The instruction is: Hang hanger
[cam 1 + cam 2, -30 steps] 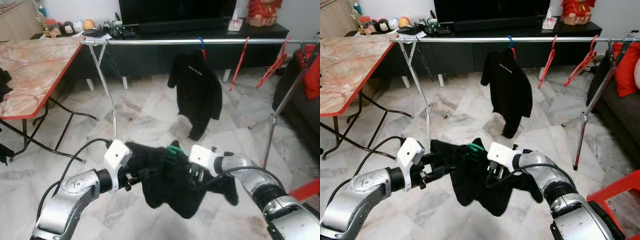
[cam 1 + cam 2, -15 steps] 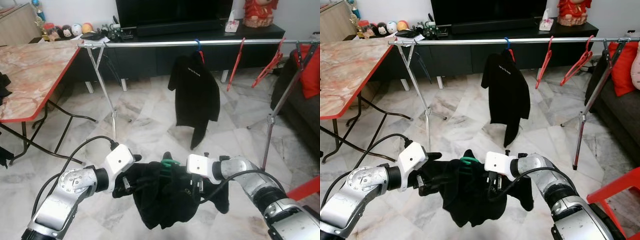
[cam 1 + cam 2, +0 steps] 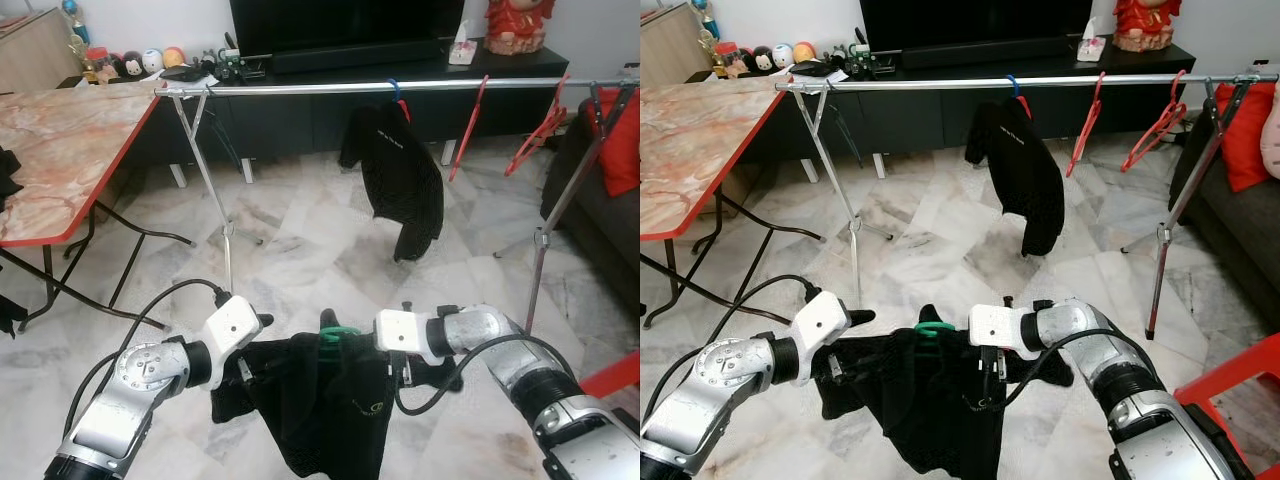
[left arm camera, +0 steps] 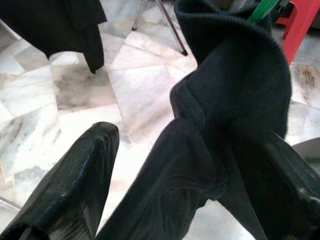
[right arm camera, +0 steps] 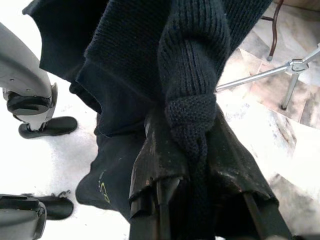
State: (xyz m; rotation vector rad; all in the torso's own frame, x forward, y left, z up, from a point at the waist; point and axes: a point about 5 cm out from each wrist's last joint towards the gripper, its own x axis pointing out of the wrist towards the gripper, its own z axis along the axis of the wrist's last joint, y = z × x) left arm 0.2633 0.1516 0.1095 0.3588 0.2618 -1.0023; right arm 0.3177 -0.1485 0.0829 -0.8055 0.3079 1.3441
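Head views: the black garment [image 3: 325,400] on its green hanger [image 3: 335,335] is being held lower centre, now spread out (ready for the rail [image 3: 400,86], upper frame).

Left wrist: left gripper [image 4: 165,165] fingers are spread around cloth.

Right wrist: right gripper [image 5: 192,165] is pinching knit.

The right gripper [image 5: 192,172] has its two black fingers [image 5: 160,165] pinched onto a knotted fold of the dark knit garment [image 5: 150,55], which hangs beside them over pale marble floor [image 5: 280,150]. Beyond the garment stands a metal rack leg [image 5: 260,75].
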